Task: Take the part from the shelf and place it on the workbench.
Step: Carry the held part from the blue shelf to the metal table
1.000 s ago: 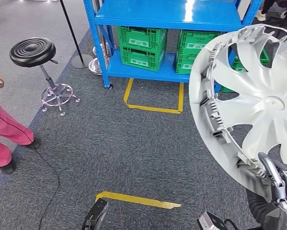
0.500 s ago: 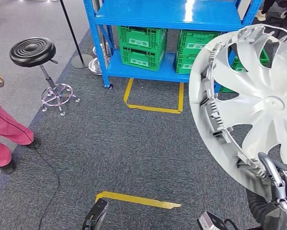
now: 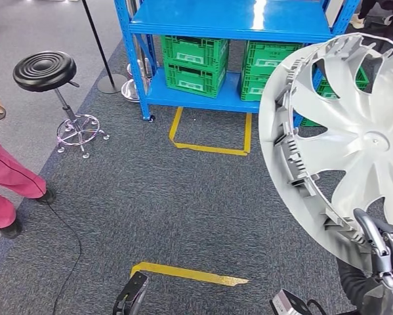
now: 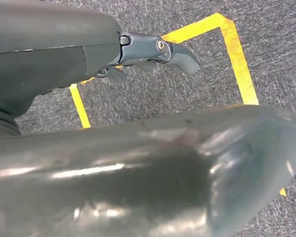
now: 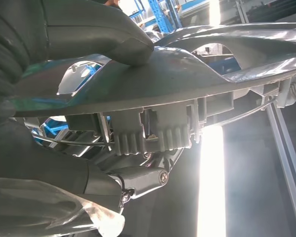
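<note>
Near the shelf [image 3: 233, 26], right hand [image 3: 382, 252] grips the part [image 3: 342, 138] (left hand [image 4: 153, 49] empty, loose).

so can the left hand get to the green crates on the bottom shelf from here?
Probably not. The left hand hangs low over the carpet, and the green crates sit back on the blue shelf, across open floor past the yellow tape. Nothing blocks it; the robot must step closer.

- No text, brand, number or sign can be read in any view.
- The green crates [image 3: 195, 62] on the blue shelf [image 3: 233, 20] carry pale label patches, too small and blurred to read.
- The yellow floor tape [image 3: 189, 273] bears no writing.
</note>
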You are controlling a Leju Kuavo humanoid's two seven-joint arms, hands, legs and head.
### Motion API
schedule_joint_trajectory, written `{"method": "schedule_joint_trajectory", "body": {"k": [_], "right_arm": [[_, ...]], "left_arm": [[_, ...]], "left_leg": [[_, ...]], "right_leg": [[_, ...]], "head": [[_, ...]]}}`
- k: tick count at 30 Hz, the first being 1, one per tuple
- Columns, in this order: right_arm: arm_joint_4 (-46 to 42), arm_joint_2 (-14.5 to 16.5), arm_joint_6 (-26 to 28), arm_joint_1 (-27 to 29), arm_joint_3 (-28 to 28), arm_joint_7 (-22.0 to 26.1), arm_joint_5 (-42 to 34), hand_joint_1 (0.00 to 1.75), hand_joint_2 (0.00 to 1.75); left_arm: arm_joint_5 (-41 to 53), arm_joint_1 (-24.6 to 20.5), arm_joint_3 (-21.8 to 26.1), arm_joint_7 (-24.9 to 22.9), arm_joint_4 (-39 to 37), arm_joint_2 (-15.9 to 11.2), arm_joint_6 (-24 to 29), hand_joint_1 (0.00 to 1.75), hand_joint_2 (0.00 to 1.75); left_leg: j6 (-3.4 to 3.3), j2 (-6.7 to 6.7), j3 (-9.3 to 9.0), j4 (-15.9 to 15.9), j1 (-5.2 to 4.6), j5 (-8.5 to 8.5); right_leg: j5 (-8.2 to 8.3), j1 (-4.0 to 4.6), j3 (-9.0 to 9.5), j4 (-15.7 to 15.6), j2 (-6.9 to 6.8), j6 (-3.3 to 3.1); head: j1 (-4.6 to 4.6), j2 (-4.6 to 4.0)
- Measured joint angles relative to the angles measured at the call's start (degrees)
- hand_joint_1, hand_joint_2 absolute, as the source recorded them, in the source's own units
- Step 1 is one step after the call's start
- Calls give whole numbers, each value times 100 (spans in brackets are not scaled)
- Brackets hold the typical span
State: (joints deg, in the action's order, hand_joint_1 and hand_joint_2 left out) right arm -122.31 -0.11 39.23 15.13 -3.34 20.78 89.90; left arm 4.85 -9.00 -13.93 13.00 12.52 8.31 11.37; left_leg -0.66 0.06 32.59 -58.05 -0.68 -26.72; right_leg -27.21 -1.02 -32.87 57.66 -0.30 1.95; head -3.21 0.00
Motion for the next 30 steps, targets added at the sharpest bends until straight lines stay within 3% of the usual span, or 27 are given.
{"method": "schedule_joint_trajectory", "body": {"k": [30], "right_arm": [[0,0,0,0,0,32,0,175,175]], "left_arm": [[0,0,3,-80,0,17,63,0,0]], "left_leg": [[0,0,1,0,0,0]], "right_leg": [[0,0,-1,0,0,0]], "head": [[0,0]]}}
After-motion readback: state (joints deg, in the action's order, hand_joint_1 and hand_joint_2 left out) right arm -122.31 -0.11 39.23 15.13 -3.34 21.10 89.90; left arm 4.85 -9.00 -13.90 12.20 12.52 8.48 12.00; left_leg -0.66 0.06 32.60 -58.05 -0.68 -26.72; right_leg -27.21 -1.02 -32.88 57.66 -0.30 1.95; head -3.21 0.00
